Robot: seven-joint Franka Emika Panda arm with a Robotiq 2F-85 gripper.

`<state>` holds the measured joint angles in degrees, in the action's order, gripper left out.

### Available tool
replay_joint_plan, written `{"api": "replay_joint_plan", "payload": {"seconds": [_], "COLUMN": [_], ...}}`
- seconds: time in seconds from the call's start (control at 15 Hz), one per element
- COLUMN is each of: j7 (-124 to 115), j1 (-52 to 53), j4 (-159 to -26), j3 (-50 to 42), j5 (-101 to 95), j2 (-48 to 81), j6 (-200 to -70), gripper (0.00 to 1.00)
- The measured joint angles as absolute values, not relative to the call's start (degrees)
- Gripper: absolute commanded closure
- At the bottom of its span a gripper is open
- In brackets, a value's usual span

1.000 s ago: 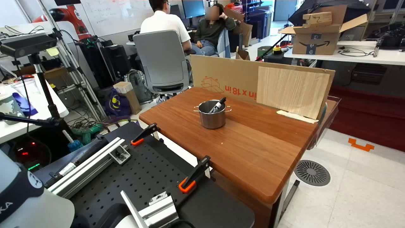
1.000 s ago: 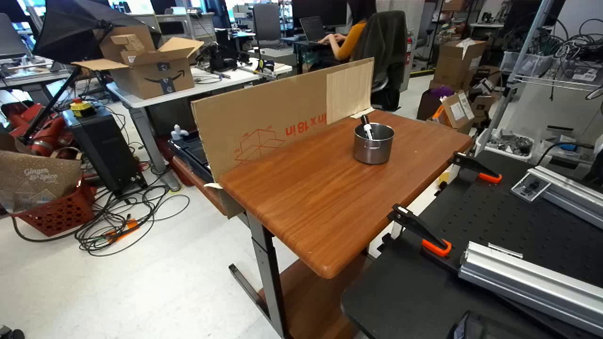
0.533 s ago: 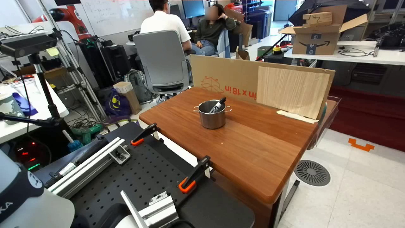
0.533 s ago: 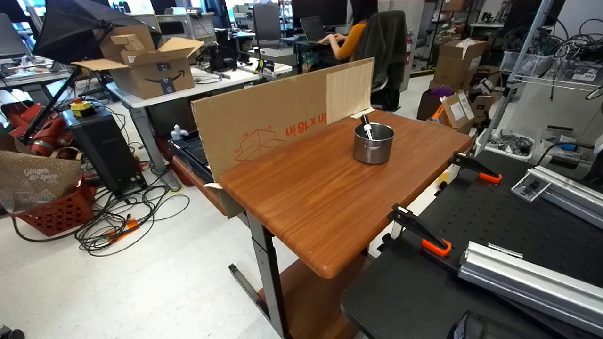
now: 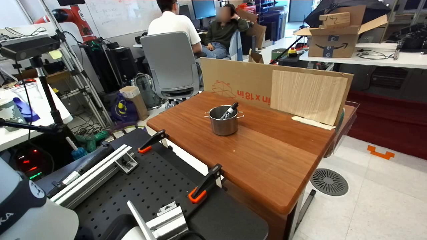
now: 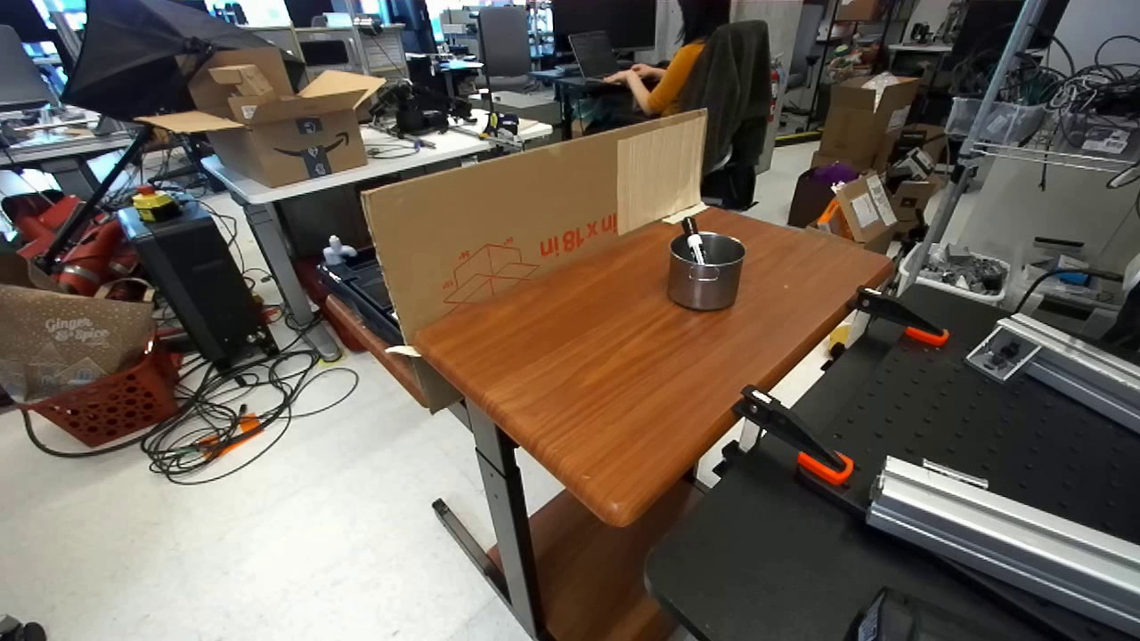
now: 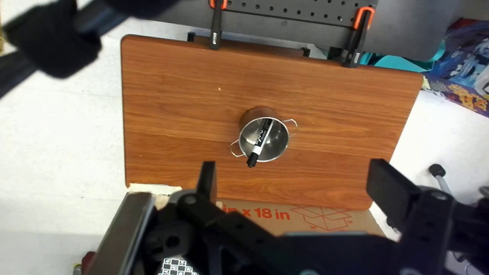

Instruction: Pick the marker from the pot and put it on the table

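Observation:
The grey metal pot (image 5: 224, 127) stands upright on the reddish-brown table (image 5: 267, 160); it also shows in an exterior view (image 6: 704, 289) and the wrist view (image 7: 278, 143). The marker (image 5: 229, 112), white and black with a black cap, leans inside the pot with its capped end above the rim. It also shows in an exterior view (image 6: 694, 242) and the wrist view (image 7: 261, 141). My gripper (image 7: 292, 163) is open and empty, well above the table, with its fingers wide apart. The gripper is out of view in both exterior views.
A cardboard sheet (image 5: 240, 80) with a plywood board (image 5: 308, 96) stands upright along the table's far edge. Two black and orange clamps (image 5: 205, 185) (image 5: 151, 141) sit at the near edge, by the black bench (image 5: 150, 180) with metal rails.
The marker, pot and visible part of the arm have not moved. Only the seated person in orange in the background has shifted slightly.

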<state>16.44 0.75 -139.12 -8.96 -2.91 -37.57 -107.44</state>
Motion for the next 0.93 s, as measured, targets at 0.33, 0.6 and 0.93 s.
{"api": "replay_joint_plan", "payload": {"seconds": [0.33,0.6,0.93], "j7": [10.4,6.2,1.2], "j1": [1.8,1.8,1.8], "j4": [-137.6,-134.7,-130.9], "j3": [-6.9,-6.0,-4.8], "j5": [2.8,6.2,6.8], "j2": [-27.2,-17.3,-6.3], "j6": [-113.3,-116.5,-117.9], "gripper": [0.0,0.0,0.0]}}
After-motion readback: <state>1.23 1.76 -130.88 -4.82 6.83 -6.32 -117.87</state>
